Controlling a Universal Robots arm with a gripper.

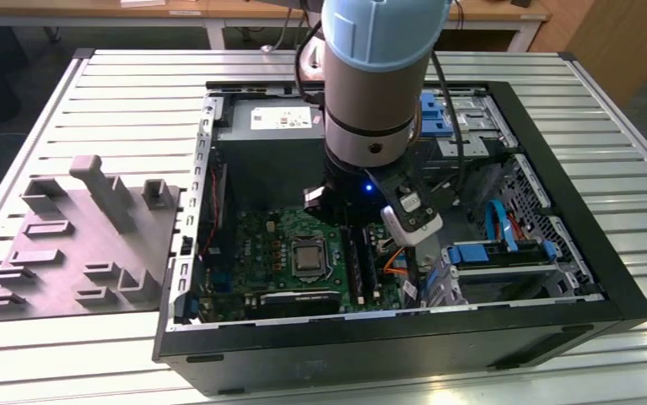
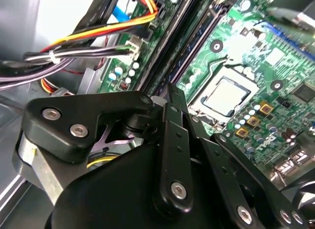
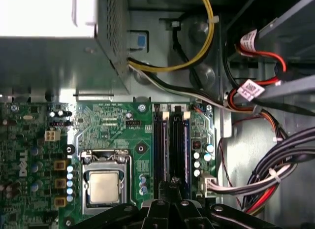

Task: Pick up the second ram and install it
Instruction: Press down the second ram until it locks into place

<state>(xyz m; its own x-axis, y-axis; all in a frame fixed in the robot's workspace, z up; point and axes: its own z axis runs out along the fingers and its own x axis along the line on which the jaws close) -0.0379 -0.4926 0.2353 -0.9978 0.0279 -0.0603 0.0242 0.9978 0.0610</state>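
In the exterior view the gripper (image 1: pixel 352 221) hangs low inside the open computer case (image 1: pixel 593 291), above the motherboard (image 1: pixel 272 253). The first wrist view shows its fingers (image 3: pixel 173 185) drawn narrow just over the second ram (image 3: pixel 186 155), seated upright in its slot beside the CPU socket (image 3: pixel 104 182).

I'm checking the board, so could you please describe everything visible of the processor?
The processor is a square chip with a dull silver metal lid, lying flat and level on the green motherboard. A shiny metal frame clamps its edges. No cooler sits on it. The black memory slots run alongside, apart from it.
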